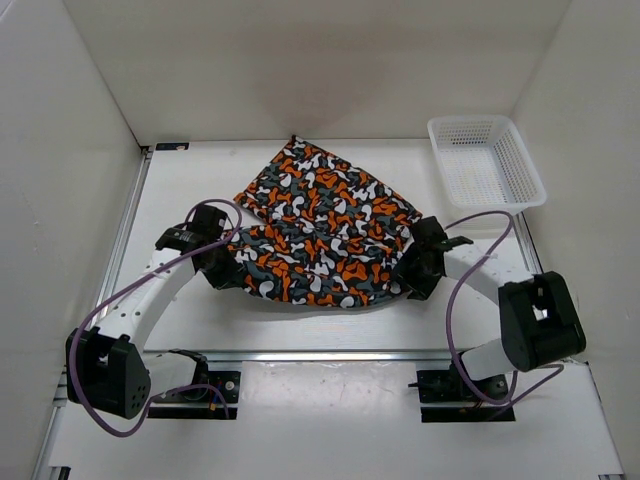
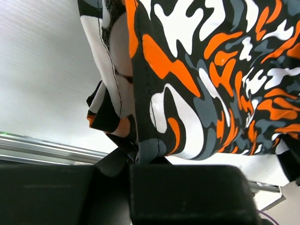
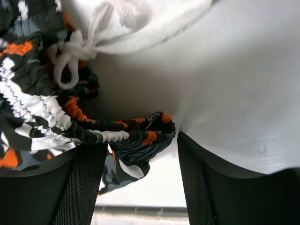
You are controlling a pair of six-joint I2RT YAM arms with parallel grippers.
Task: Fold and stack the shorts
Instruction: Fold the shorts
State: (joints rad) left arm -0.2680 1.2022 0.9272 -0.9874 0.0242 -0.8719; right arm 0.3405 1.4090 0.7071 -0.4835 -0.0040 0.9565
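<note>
Fold step in hand. Shorts (image 1: 325,235) mid-tabletop (image 1: 330,330). Left hand (image 1: 225,268) clamps near hem corner; right hand (image 1: 412,270) straddles waistband, grip unclear. Next, likely: carry near edge over far edge, evenly.

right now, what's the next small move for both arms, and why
Probably lift both together and carry the near edge toward the far one: the left end effector pinches that edge of the shorts and the right end effector straddles it, still part open, the rest spread on the table.
</note>
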